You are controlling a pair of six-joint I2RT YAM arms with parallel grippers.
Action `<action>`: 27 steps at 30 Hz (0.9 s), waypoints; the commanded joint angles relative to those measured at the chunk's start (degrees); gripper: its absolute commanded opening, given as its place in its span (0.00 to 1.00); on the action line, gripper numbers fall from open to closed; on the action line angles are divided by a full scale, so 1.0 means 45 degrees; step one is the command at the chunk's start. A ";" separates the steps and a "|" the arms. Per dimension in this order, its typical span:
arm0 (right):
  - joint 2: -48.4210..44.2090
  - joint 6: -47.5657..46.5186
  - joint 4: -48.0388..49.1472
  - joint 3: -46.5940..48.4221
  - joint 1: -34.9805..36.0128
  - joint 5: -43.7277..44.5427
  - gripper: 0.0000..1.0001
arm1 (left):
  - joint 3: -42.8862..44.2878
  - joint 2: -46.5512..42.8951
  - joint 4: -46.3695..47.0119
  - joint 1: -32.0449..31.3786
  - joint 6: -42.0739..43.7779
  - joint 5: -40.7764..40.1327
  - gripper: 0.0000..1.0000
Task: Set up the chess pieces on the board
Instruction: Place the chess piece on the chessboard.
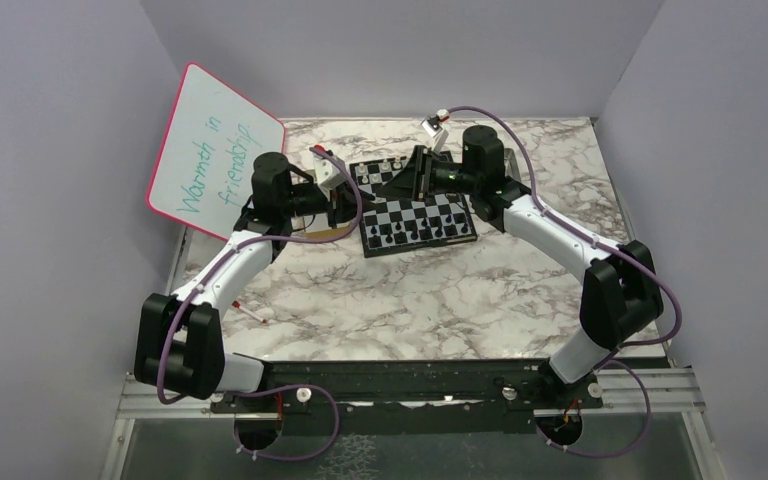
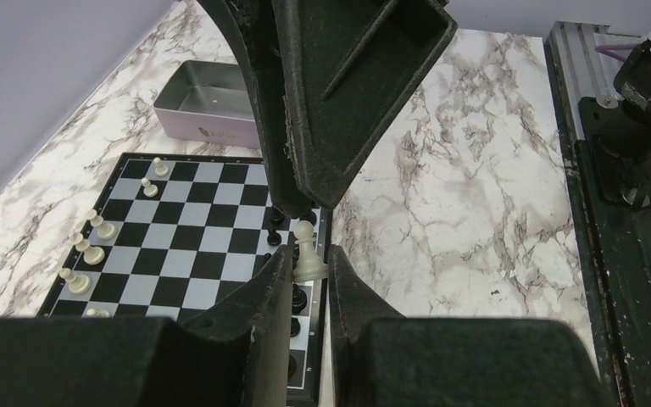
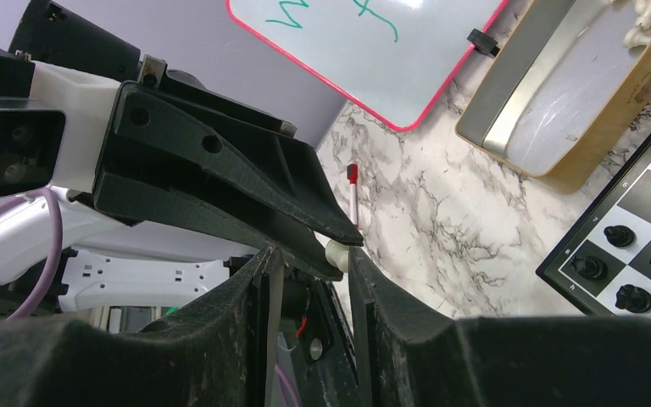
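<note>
Hand-over stage, by the look of it. The board (image 2: 188, 222) lies toward the far edge of the surface (image 1: 380, 310), about mid-width.

- Left jaws: closed on a pale piece (image 2: 307, 253), pinched low on its body and on its side. In the left wrist view it shows against the board's rim on the black side. It looks lifted clear of the squares.
- Right jaws: reaching in from the opposite side, fingers bracketing the top of the same piece with a narrow gap. I cannot tell whether both fingers press on it. The right wrist view shows only a pale sliver, crowded by the left fingertip.

What could go wrong:
- Left jaws release before the right jaws hold firmly. The piece would drop onto the rim, then roll off onto the surface or knock over the black pieces (image 3: 619, 236) lined along that edge.
- Both sets clamp and either arm pulls. A small, smooth, rounded piece would likely twist and pop out.
- The two sets of fingertips are almost touching, so a slight misalignment could bump them together and jar the piece loose.
- The right jaws catch only the head. The piece may pivot, hang tilted and topple when set down.
- A low carry across the board could sweep the pale pieces (image 2: 93, 229) standing along the opposite edge.
</note>
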 commanded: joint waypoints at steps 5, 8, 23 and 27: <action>0.0188 -0.0122 -0.0140 0.0000 0.0050 -0.0538 0.38 | -0.0052 -0.0487 0.0323 -0.0059 0.0433 0.0690 0.08; 0.0309 -0.0066 -0.0102 -0.0026 0.0053 -0.0603 0.37 | -0.0088 -0.0436 0.0323 -0.0059 0.0494 0.0787 0.08; 0.0435 0.0020 -0.0013 -0.0122 0.0049 -0.1045 0.25 | -0.0144 -0.0391 0.0323 -0.0059 0.0621 0.0646 0.08; 0.0435 0.0015 0.0011 -0.0162 0.0061 -0.1046 0.24 | -0.0168 -0.0423 0.0323 -0.0062 0.0637 0.0548 0.08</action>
